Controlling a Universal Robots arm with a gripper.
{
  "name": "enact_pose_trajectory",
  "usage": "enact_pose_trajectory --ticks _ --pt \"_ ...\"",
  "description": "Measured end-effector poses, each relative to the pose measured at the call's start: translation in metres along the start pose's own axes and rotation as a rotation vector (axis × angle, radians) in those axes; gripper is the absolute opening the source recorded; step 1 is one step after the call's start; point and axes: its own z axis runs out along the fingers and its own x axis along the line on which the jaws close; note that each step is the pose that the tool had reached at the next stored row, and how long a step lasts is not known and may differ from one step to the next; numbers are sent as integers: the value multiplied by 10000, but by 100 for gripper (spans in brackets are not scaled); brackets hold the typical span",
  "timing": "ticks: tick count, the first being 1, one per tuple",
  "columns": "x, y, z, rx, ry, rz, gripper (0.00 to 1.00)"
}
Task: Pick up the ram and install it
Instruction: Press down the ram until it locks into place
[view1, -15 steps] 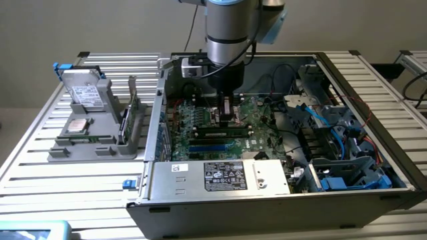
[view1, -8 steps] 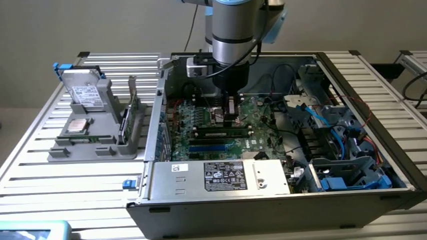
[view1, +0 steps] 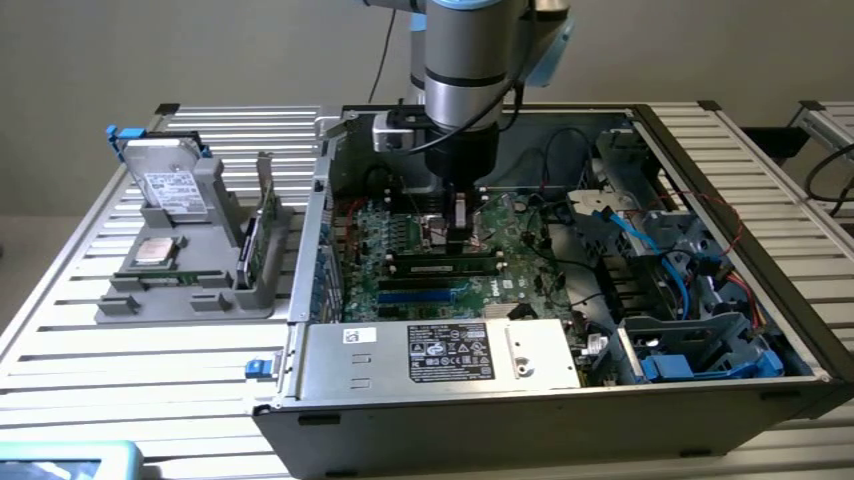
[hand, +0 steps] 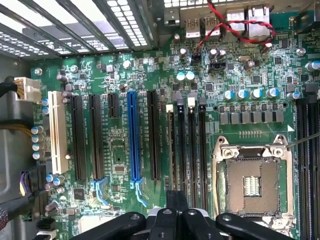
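You have 1 slatted aluminium table (view1: 80, 330) carrying 1 open computer case (view1: 534, 420), which fills the table's middle and the exterior view's right side. 1 robot arm (view1: 467, 60) reaches straight down into the case.

Inside lie 1 green motherboard (view1: 400, 250) and, along the case's front edge, 1 silver power supply (view1: 534, 352). It bears 1 large black label (view1: 450, 355) whose print you cannot read. Near the table's edge at the exterior view's left stands 1 grey fixture (view1: 200, 290) holding 1 hard drive (view1: 167, 180), 1 square processor chip (view1: 151, 252) and 1 upright green card (view1: 267, 210).

The gripper (view1: 461, 238) has its fingers pressed together. It hangs directly over the ram (view1: 447, 267), 1 stick standing on edge in a motherboard slot, white label facing the exterior camera. You cannot tell whether they touch. Blue and black cables crowd the case's side at the exterior view's right.

From the wrist view, the gripper (hand: 177, 200) hangs over the board beside 1 open processor socket (hand: 252, 182), 1 blue slot (hand: 133, 135), 1 white slot (hand: 57, 132) and 1 red-and-black twisted wire (hand: 235, 30).
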Motion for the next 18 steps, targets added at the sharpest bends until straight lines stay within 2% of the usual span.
enact_pose_trajectory --ticks 4,6,9,12,18 --pt "0 0 0 -54 12 536 11" --pt "0 0 0 -80 0 783 11" --pt "0 0 0 -122 -73 1095 11" --pt "0 0 0 -163 -217 1286 11" --pt "0 0 2 -233 -212 2081 11"
